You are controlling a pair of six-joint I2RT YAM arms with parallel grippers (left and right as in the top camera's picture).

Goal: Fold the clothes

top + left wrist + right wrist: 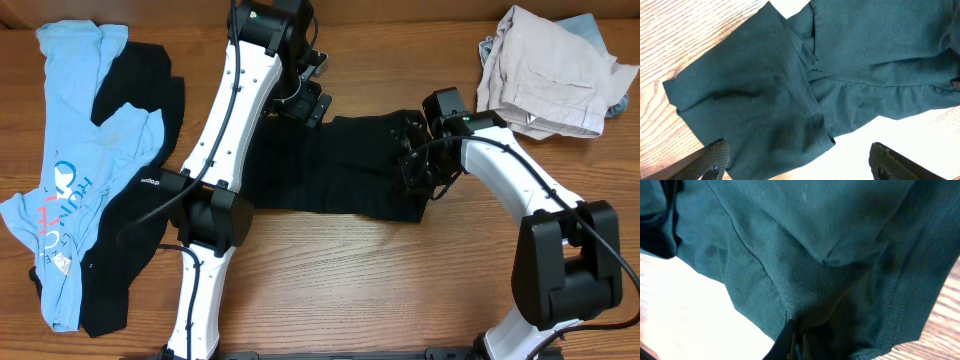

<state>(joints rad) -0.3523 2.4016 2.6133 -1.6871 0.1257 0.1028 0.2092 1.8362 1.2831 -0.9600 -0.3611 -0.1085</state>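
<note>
The large black T-shirt (340, 170) lies crumpled across the middle of the table. My left gripper (305, 100) hovers over its far left part with fingers wide open; the left wrist view shows the shirt (790, 90) between and beyond the open fingers (800, 162), nothing held. My right gripper (415, 160) is at the shirt's right end, shut on a pinch of the fabric (805, 280), its fingers (799, 342) closed with cloth between them. A light-blue printed tee (75, 150) and a black garment with a white logo (135, 200) lie at the left.
A pile of beige and light-blue clothes (555, 70) sits at the back right corner. The wooden tabletop (360, 290) is bare in front of the black shirt.
</note>
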